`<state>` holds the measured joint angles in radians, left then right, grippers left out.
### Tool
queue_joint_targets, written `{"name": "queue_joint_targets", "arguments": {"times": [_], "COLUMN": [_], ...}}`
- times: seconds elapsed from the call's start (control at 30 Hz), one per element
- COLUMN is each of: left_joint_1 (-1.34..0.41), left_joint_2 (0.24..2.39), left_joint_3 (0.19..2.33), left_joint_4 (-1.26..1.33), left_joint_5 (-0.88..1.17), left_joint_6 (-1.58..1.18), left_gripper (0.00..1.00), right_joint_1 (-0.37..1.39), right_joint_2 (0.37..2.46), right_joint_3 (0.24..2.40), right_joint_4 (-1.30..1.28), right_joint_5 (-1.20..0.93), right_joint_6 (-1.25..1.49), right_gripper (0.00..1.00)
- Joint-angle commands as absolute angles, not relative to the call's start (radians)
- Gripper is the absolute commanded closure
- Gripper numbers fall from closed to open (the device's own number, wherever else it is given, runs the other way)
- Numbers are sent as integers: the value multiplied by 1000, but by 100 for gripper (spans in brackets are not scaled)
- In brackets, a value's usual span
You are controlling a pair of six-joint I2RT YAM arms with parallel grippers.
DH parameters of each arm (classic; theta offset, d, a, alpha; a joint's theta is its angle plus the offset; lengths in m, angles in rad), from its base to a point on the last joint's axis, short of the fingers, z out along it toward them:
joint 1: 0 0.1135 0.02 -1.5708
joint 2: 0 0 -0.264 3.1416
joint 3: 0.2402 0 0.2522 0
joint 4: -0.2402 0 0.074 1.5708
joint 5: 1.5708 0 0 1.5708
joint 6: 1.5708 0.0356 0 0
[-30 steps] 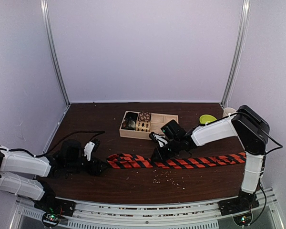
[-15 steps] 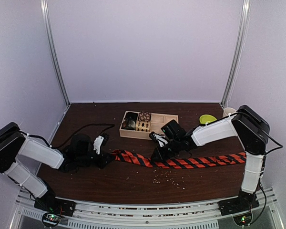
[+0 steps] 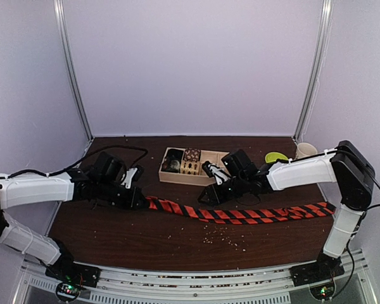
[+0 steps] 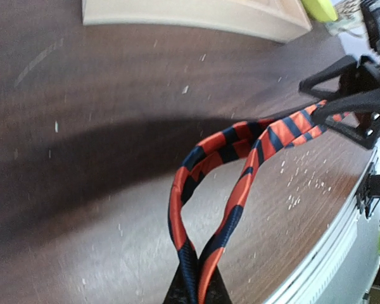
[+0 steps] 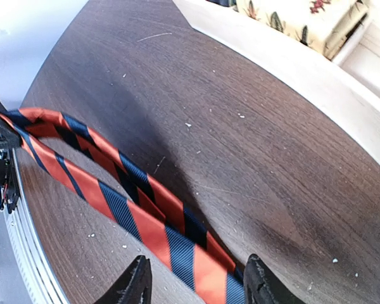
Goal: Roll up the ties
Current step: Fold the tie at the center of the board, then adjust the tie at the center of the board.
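The red-orange and black striped tie (image 3: 253,214) stretches across the brown table from left of centre to the right edge. My left gripper (image 3: 139,201) is shut on its left end. In the left wrist view the doubled tie (image 4: 240,190) rises out of the closed jaws (image 4: 198,288) as a narrow loop. My right gripper (image 3: 209,195) hovers over the tie's middle, open. In the right wrist view its two dark fingertips (image 5: 138,282) straddle the tie (image 5: 177,244) without pinching it.
A wooden tray (image 3: 220,158) holding small patterned fabric rolls (image 3: 190,155) stands behind the tie. A green dish (image 3: 276,157) and a white cup (image 3: 304,150) sit at the back right. Crumbs (image 3: 225,234) lie in front of the tie.
My left gripper closed on the tie's left end and carried it back and to the right. My right gripper let go of the tie, opened and lifted slightly.
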<state>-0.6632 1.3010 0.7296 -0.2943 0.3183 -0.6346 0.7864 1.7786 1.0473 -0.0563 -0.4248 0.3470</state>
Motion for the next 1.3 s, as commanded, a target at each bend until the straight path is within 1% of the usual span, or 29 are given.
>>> {"name": "queue_joint_targets", "arguments": {"times": [0.0, 0.03, 0.1, 0.13, 0.17, 0.2, 0.23, 0.3, 0.37, 0.43, 0.57, 0.67, 0.77, 0.87, 0.9, 1.0, 1.03, 1.07, 1.13, 1.27], "left_joint_1": [-660, -649, -619, -600, -588, -573, -558, -539, -533, -530, -528, -528, -527, -524, -524, -523, -524, -524, -524, -523], "left_joint_2": [1327, 1341, 1378, 1391, 1398, 1402, 1403, 1395, 1383, 1367, 1284, 1203, 1123, 1064, 1061, 1078, 1084, 1087, 1087, 1082], "left_joint_3": [779, 789, 798, 809, 818, 827, 833, 832, 832, 838, 813, 765, 725, 699, 711, 764, 772, 771, 756, 738], "left_joint_4": [-480, -483, -455, -452, -449, -441, -429, -389, -358, -346, -274, -199, -140, -104, -121, -200, -211, -211, -190, -165], "left_joint_5": [328, 308, 291, 259, 220, 192, 181, 154, 138, 117, 68, 2, -61, -105, -106, -103, -102, -98, -84, -72], "left_joint_6": [-704, -701, -683, -672, -660, -649, -640, -622, -588, -562, -554, -578, -573, -577, -570, -527, -518, -512, -514, -521], "left_gripper": [90, 82, 78, 73, 59, 50, 46, 29, 22, 17, 3, 2, 2, 2, 2, 2, 2, 2, 2, 2], "right_joint_1": [784, 785, 786, 786, 786, 786, 787, 791, 802, 823, 891, 947, 1001, 1042, 1051, 1068, 1072, 1077, 1088, 1096], "right_joint_2": [1795, 1795, 1786, 1779, 1770, 1762, 1752, 1737, 1733, 1741, 1783, 1854, 1940, 2013, 2034, 2086, 2103, 2120, 2151, 2219], "right_joint_3": [1075, 1073, 1060, 1052, 1044, 1035, 1027, 1016, 1019, 1041, 1138, 1238, 1343, 1412, 1432, 1481, 1494, 1515, 1545, 1599], "right_joint_4": [-60, -60, -50, -46, -45, -43, -45, -49, -57, -74, -114, -157, -214, -217, -218, -227, -229, -239, -260, -289], "right_joint_5": [-449, -454, -457, -454, -451, -449, -445, -434, -414, -387, -341, -305, -257, -214, -199, -185, -183, -174, -163, -89], "right_joint_6": [320, 318, 313, 311, 307, 301, 294, 271, 244, 215, 138, 75, 35, 18, 16, 11, 7, 0, -12, -24], "right_gripper": [50, 50, 49, 48, 47, 45, 43, 39, 36, 34, 24, 21, 20, 19, 18, 12, 5, 2, 0, 1]}}
